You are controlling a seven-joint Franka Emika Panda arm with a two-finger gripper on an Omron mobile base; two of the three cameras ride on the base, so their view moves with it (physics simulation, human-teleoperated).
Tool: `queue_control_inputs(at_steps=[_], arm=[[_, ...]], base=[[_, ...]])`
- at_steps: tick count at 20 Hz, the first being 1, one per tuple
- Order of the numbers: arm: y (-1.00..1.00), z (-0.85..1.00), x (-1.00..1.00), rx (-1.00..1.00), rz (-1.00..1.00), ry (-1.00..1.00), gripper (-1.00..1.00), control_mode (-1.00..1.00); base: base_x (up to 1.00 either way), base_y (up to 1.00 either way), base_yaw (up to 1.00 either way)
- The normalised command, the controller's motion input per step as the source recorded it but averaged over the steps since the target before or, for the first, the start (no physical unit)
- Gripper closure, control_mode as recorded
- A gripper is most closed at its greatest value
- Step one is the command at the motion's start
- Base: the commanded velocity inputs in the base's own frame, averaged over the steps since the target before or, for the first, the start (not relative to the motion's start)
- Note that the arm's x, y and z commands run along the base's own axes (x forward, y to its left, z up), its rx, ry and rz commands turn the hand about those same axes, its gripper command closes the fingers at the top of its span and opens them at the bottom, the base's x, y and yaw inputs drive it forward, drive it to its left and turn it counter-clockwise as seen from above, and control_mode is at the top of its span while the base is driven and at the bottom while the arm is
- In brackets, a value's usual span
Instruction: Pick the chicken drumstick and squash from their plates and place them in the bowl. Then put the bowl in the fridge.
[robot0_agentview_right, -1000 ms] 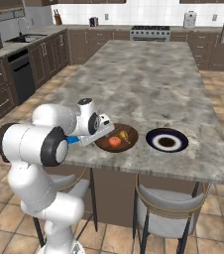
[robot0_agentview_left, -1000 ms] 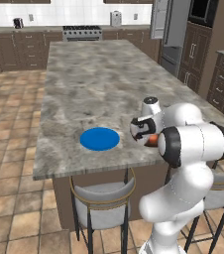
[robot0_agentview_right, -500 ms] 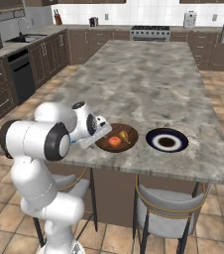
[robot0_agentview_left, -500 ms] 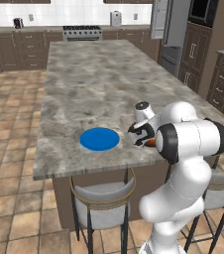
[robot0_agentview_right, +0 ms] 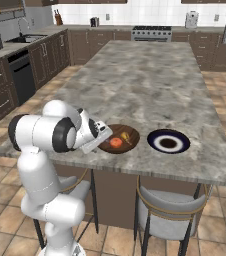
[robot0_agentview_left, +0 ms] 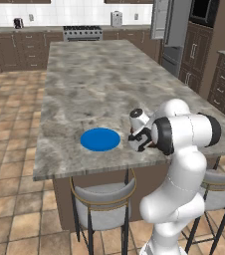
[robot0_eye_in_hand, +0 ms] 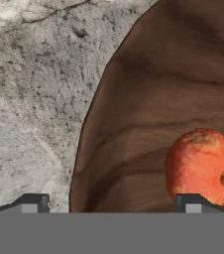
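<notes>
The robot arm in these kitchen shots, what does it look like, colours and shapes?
A glossy white arm of rounded, bulbous segments, with dark grey bands at its joints. No cables are visible. Its pincer ends in two small dark grey finger tips, each with a paler grey face.

Even bright rendered light, soft shadows, no glare, slightly coarse

A home kitchen: a long stone island (robot0_agentview_left: 94,84), a stove (robot0_agentview_left: 83,33) at 12 o'clock, dark cabinets (robot0_agentview_right: 45,57), a steel fridge (robot0_agentview_left: 171,30) at 1 o'clock.
</notes>
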Motion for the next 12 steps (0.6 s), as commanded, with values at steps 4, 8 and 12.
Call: queue_control_inputs(at_steps=[4, 8, 12], arm=[[-0.09, -0.13, 0.20, 0.00, 0.00, 0.00, -1.00, -1.00], [-0.10, -0.04, 0.06, 0.00, 0.00, 0.00, 1.00, -1.00], [-0.21, 0.00, -0.08, 0.00, 0.00, 0.00, 1.00, -1.00]], base=[[0.00, 0.00, 0.00], [0.00, 0.00, 0.00], [0.00, 0.00, 0.00]])
